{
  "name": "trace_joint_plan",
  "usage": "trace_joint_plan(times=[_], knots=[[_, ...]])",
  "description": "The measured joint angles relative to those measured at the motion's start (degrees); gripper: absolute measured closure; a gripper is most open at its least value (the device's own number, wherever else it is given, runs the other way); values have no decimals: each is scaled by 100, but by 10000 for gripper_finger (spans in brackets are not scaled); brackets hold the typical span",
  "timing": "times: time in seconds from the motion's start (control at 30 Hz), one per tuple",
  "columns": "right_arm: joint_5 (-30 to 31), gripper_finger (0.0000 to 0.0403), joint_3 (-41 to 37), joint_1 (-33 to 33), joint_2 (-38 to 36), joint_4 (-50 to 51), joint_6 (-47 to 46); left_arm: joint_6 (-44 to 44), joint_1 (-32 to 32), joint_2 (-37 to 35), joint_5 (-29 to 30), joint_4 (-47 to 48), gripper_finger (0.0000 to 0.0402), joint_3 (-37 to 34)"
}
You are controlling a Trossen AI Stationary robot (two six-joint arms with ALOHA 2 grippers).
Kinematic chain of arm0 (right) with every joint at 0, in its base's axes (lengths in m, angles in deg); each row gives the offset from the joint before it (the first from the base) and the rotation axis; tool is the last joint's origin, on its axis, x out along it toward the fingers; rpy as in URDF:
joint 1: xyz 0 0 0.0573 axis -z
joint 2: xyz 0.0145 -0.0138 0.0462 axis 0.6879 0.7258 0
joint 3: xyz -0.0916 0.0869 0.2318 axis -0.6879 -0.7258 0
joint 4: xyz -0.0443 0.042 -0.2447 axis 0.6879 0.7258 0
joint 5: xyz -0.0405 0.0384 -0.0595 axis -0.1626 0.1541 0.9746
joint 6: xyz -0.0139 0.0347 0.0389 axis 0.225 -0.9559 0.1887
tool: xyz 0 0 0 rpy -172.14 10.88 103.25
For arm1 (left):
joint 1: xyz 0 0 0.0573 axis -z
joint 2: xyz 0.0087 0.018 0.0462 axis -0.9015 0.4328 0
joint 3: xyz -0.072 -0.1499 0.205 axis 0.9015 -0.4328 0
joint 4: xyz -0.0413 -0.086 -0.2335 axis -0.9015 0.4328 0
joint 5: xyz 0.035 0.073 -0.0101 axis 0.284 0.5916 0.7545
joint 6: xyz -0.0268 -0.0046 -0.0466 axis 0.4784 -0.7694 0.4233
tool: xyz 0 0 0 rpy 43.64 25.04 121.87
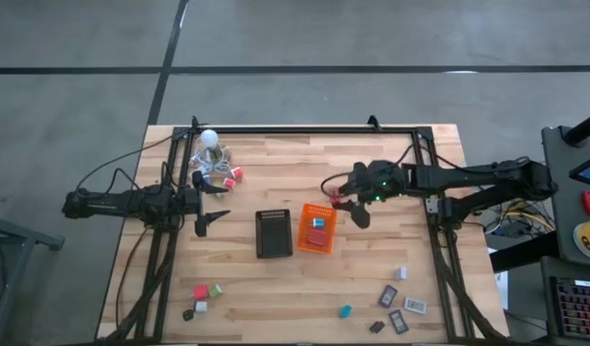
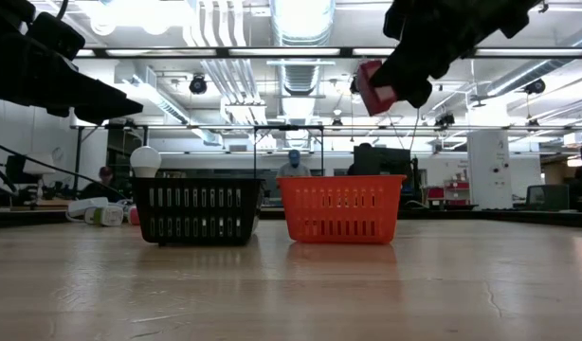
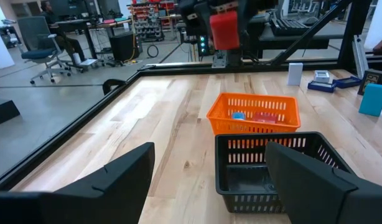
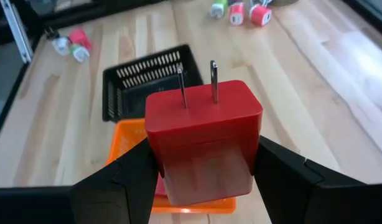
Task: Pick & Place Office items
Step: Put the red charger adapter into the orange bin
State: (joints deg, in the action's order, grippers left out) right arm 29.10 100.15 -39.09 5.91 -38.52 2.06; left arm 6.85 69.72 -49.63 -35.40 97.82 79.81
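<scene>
Office item in transit: a red plug block, two metal prongs upward, pinched between the half-closed fingers of the right tool, raised above the surface just beside the orange tray. The left tool, fully spread and empty, waits beside the black tray. Judged risk: released here, short of the orange rim, the block would drop outside or bounce off. No legible brand or writing shows.

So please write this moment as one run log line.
right end effector: shut on red charger block, raised beside orange tray | left end effector: open, waiting near black tray
</scene>
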Motion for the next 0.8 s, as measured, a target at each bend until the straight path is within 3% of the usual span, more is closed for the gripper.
trace_joint_plan(times=[0.8], knots=[[-128,183,102,-457,2146,-1087,-475,-1,-2,0,2,0,92,0]])
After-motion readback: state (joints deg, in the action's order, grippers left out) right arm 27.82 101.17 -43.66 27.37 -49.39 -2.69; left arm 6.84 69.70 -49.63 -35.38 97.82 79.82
